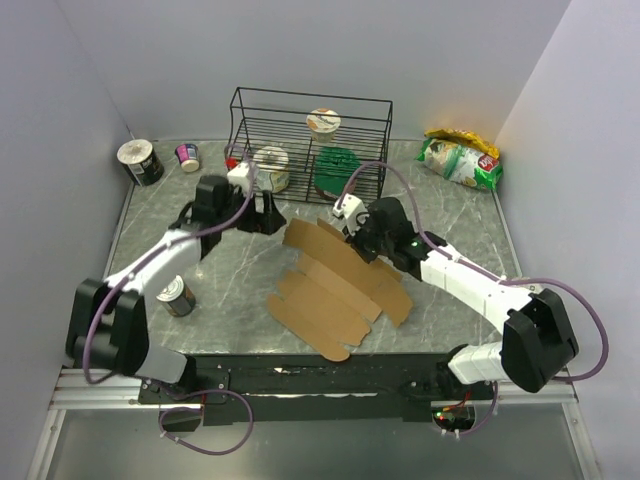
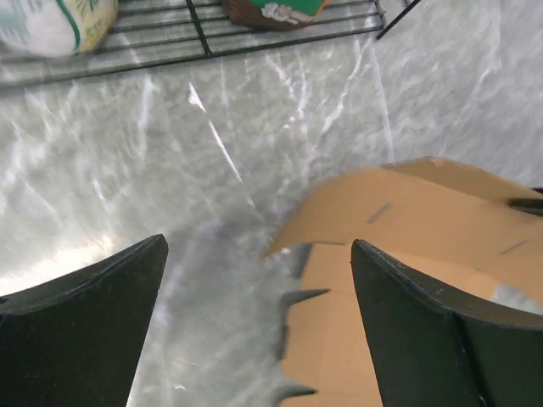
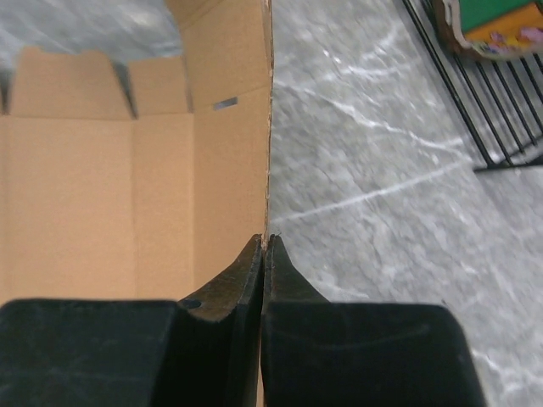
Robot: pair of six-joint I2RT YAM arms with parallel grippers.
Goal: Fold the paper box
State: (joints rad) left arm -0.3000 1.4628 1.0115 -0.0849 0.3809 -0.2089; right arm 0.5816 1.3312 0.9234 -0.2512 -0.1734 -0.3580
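The paper box (image 1: 335, 285) is a flat brown cardboard sheet with flaps, lying on the marble table at centre, its far edge lifted. My right gripper (image 1: 352, 228) is shut on that raised far flap; in the right wrist view the fingers (image 3: 265, 254) pinch the flap's thin edge, with the sheet's inside (image 3: 110, 195) to the left. My left gripper (image 1: 268, 215) is open and empty, just left of the sheet's far corner. In the left wrist view the raised flap (image 2: 407, 212) and notched edge lie between and beyond its right finger (image 2: 424, 331).
A black wire rack (image 1: 312, 145) at the back holds cups and a green-lidded container (image 1: 335, 168). A tin can (image 1: 178, 296) stands front left by the left arm. Two cups (image 1: 140, 160) sit at back left, a snack bag (image 1: 460, 160) at back right.
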